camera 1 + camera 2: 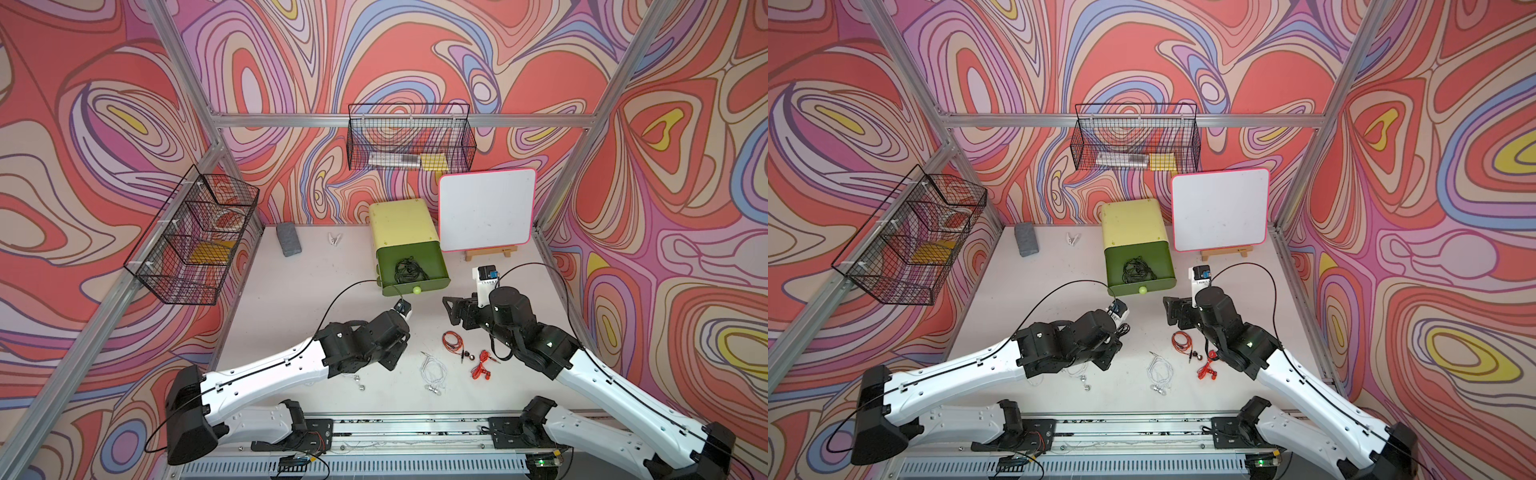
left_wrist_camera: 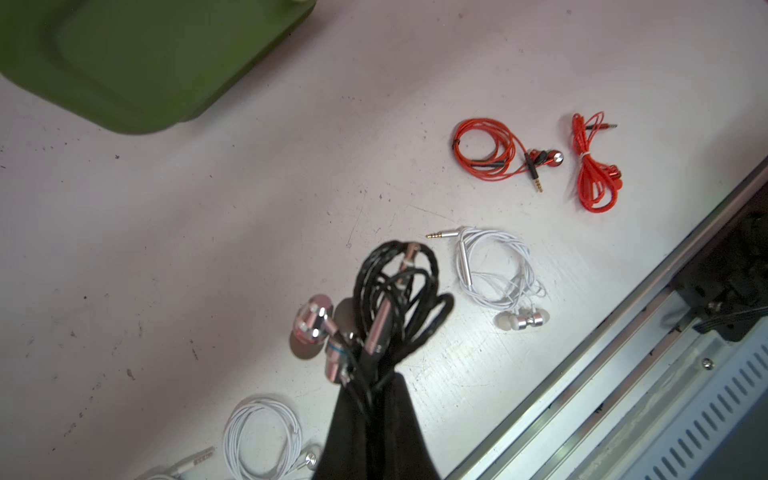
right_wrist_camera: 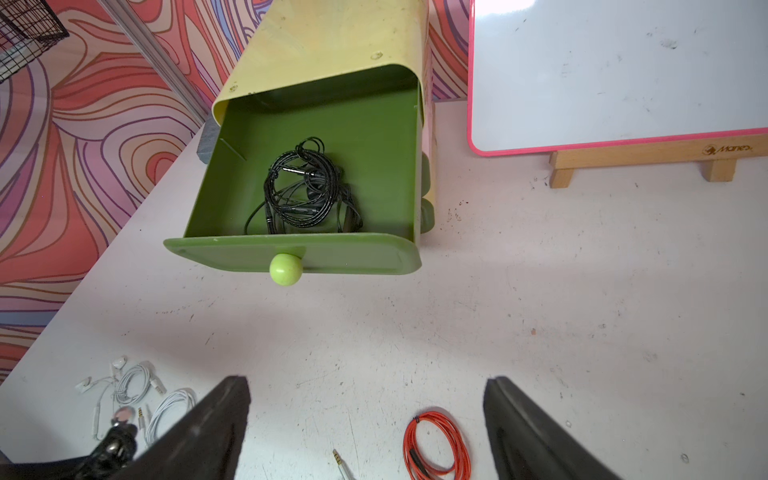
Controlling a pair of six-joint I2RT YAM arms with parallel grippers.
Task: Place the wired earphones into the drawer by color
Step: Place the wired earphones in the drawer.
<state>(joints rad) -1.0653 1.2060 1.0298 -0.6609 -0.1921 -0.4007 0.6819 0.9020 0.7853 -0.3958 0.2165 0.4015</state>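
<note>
The left tool (image 2: 374,390) is clamped on the black earphones (image 2: 399,291), wrist angled downward. The right tool (image 3: 370,380) points left, jaws wide apart.

Left arm (image 1: 266,370) and right arm (image 1: 615,390), mounted at either end of the rail (image 1: 415,428). White link shells with small dark screw holes, black joint housings and a thin black cable looping alongside each arm. Fingers (image 3: 208,428) black and wedge-shaped. A small green light (image 1: 549,344) shows on the right arm's black joint.

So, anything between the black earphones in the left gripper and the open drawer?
Nothing visible. The left gripper is shut on the black earphone bundle; only bare table lies between it and the open green drawer. The right gripper, open, sits off to the side.
</note>
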